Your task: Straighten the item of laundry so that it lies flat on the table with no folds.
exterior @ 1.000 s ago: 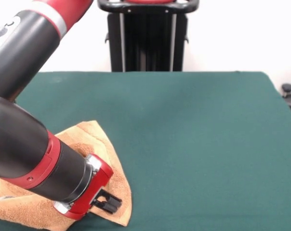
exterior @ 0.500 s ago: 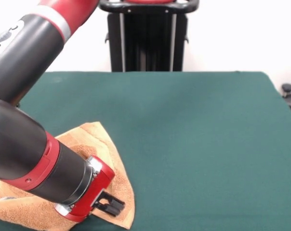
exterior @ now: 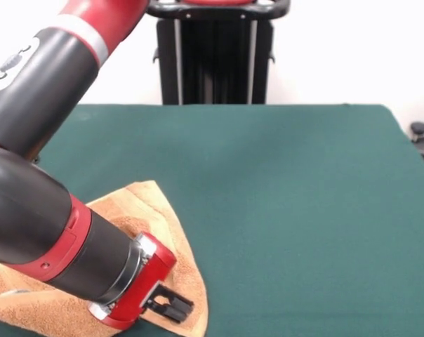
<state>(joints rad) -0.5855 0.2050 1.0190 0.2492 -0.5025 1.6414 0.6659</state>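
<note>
The orange-tan towel (exterior: pixel 161 219) lies rumpled at the near left of the dark green table (exterior: pixel 296 189). One corner peaks toward the middle, and folds run under my arm. My gripper (exterior: pixel 171 307) is low over the towel's near right edge, its black fingers pressed into the cloth and closed on it. My red and black forearm (exterior: pixel 43 239) hides much of the towel's left part. The towel's white tag just shows at its left, below my arm.
The black pedestal (exterior: pixel 215 53) stands at the table's far side. The table's right edge (exterior: pixel 408 161) runs down the right of the picture, with dark gear (exterior: pixel 422 137) beyond it.
My gripper has moved right and slightly nearer the camera. The towel has moved with it, its right edge and peaked corner both shifting right.
</note>
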